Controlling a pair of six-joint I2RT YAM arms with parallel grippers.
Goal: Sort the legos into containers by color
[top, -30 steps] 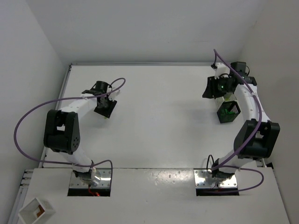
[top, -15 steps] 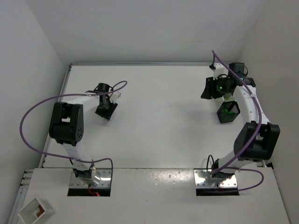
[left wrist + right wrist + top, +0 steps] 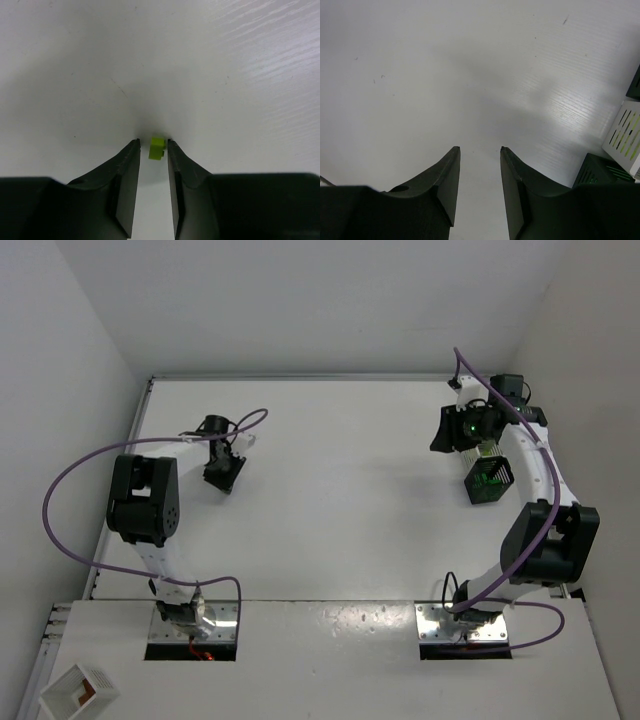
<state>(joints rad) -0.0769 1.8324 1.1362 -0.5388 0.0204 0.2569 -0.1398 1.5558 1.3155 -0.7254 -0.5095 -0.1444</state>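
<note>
In the left wrist view a tiny lime lego (image 3: 157, 148) lies on the white table between the tips of my left gripper (image 3: 152, 142). It touches the right finger (image 3: 186, 172), and a narrow gap separates it from the left finger. From above, the left gripper (image 3: 222, 472) points down at the table's left side. My right gripper (image 3: 455, 430) hovers at the far right, open with nothing between its fingers (image 3: 480, 148). Beside it stands a black container (image 3: 488, 480) with green legos inside. The right wrist view shows a dark bin (image 3: 600, 171) and a white slatted bin (image 3: 624, 136) holding lime pieces.
A white square box with a brown inside (image 3: 78, 692) sits off the table at the near left corner. White walls close in the table on the left, back and right. Purple cables loop over both arms.
The left gripper's jaws have narrowed around the lime lego, and the left arm's elbow has swung inward. The right gripper shifted slightly a second ago, then stayed put.
</note>
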